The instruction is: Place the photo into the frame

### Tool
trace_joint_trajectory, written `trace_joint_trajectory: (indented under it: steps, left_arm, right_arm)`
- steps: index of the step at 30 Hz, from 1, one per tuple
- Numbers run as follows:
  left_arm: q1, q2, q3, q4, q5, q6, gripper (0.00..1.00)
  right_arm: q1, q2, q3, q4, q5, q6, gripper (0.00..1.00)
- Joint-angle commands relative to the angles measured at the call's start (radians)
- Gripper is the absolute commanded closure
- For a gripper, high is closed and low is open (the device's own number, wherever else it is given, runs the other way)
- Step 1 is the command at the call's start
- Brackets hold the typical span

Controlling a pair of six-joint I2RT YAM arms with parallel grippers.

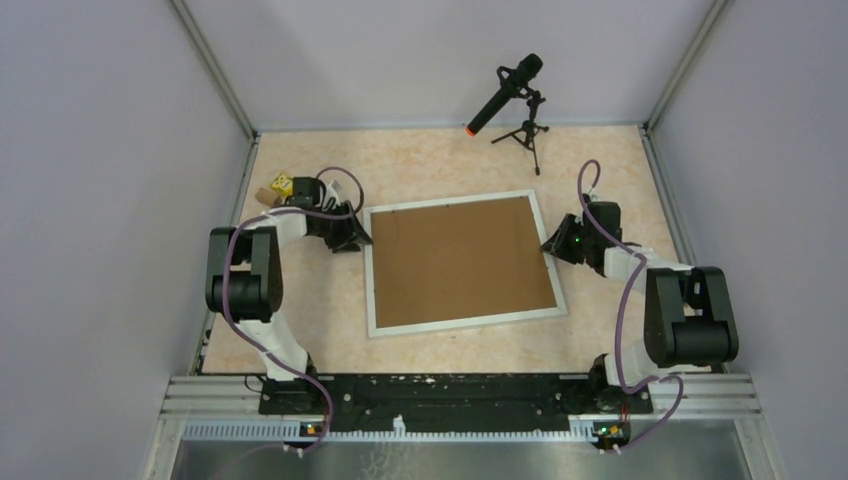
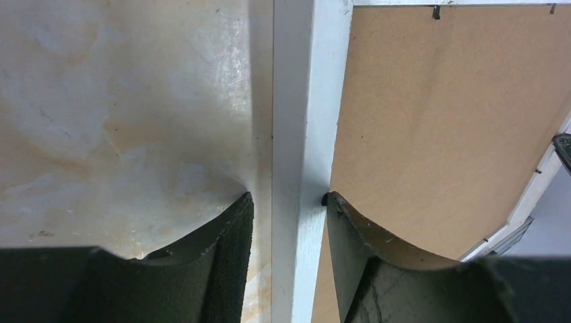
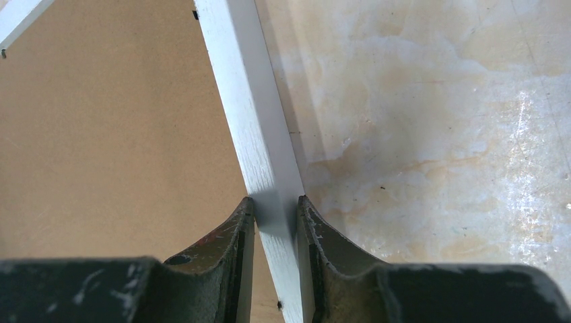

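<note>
The frame is lying face down, the brown backing board filling it; the photo is showing nowhere, so the job seems to be nearing its turn-over step. The right gripper is pinching the frame's right rail. The left gripper is straddling the left rail, though whether it is clamping I cannot tell. The next move is calling for an even two-sided lift. Only the wrist views are showing finger contact; only the overhead view is showing the whole frame.

The marbled desk holds the frame in its middle, brown back up. A microphone stand is by the far edge, and small blocks sit near the far left corner.
</note>
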Motion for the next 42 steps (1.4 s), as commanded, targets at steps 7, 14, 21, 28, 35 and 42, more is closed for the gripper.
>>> trace_joint_trajectory:
  steps: [7, 14, 21, 28, 35, 42]
  left_arm:
    - [-0.105, 0.098, 0.0, -0.042, -0.203, -0.033, 0.49]
    - [-0.117, 0.1, 0.026, -0.075, -0.246, -0.012, 0.51]
    - [-0.073, -0.04, -0.04, 0.131, 0.17, 0.02, 0.32]
    - [0.033, -0.111, -0.121, 0.19, 0.21, -0.007, 0.43]
    - [0.035, -0.063, -0.101, 0.183, 0.171, -0.028, 0.57]
    - [0.034, -0.023, -0.071, 0.126, 0.08, -0.044, 0.64]
  right_arm:
    - [0.009, 0.014, -0.032, -0.048, -0.038, -0.009, 0.92]
    - [0.009, 0.008, -0.035, -0.048, -0.041, -0.011, 0.92]
    - [0.009, 0.008, -0.046, -0.048, -0.04, -0.011, 0.92]
    - [0.009, 0.012, -0.049, -0.048, -0.043, -0.011, 0.92]
    - [0.009, 0.013, -0.049, -0.048, -0.043, -0.012, 0.93]
    - [0.01, 0.015, -0.044, -0.048, -0.048, -0.014, 0.93]
